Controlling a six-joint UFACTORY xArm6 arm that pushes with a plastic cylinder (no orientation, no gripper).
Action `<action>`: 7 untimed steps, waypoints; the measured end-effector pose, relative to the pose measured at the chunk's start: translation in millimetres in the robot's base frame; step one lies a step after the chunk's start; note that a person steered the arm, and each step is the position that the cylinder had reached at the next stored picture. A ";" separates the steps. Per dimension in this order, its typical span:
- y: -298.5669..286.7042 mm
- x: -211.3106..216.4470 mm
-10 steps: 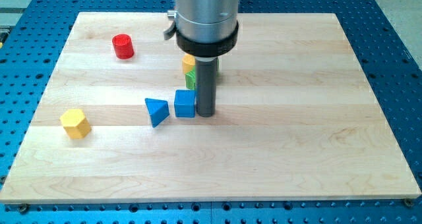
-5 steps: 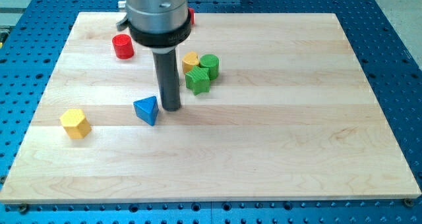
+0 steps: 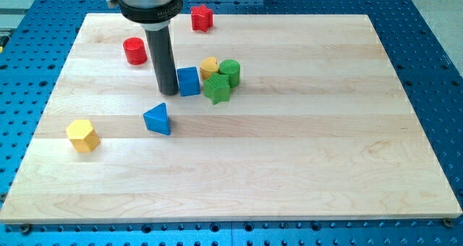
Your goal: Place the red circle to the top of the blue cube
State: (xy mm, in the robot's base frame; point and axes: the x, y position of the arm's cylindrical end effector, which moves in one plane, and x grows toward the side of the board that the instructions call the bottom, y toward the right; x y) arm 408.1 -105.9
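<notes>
Now my tip (image 3: 168,92) stood just left of the blue cube (image 3: 188,81), touching or nearly so; there are no fingers, only a bare rod. Within the last second the tip had swung from the cube's right side round to its left, and the cube had slid up the board against the yellow block (image 3: 209,66) and green blocks (image 3: 217,89). The red circle (image 3: 134,51) sat up and left, apart, still needing a push above the cube.
</notes>
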 end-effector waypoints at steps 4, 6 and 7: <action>-48.8 -102.6; -7.3 -111.0; 1.7 -93.5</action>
